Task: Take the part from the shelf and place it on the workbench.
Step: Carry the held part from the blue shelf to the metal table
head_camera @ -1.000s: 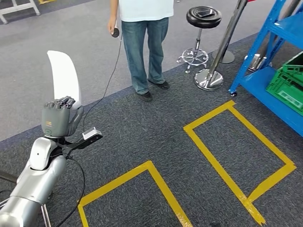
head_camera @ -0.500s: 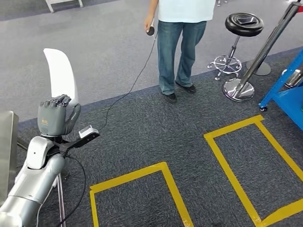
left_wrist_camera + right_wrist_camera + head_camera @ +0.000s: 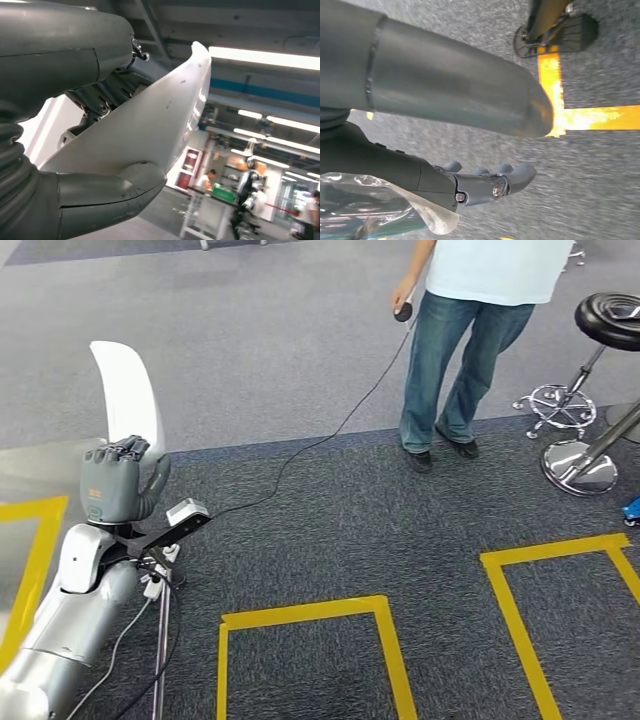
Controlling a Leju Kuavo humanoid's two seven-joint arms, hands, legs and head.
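Note:
The part is a white curved shell (image 3: pixel 128 395), standing upright above my left hand (image 3: pixel 113 485), which grips its lower end at the left of the head view. In the left wrist view the same white shell (image 3: pixel 151 125) lies between the thick grey thumb (image 3: pixel 113 195) and the darker fingers. A shiny grey surface with yellow tape (image 3: pixel 30 475) shows blurred at the left edge; I cannot tell whether it is the workbench. My right hand (image 3: pixel 433 95) hangs over the carpet, fingers apart from the thumb, holding nothing.
A person in jeans (image 3: pixel 468 350) stands at the back right holding a small black device (image 3: pixel 404 310) whose cable (image 3: pixel 317 445) trails across the carpet. A black stool (image 3: pixel 611 320) and a chrome base (image 3: pixel 577 465) stand at the right. Yellow tape rectangles (image 3: pixel 302 612) mark the floor.
The camera has swung left: the person, stool and tape marks slid right, the blue shelf nearly left the picture, and the shiny surface grew at the left. My left hand still holds the part.

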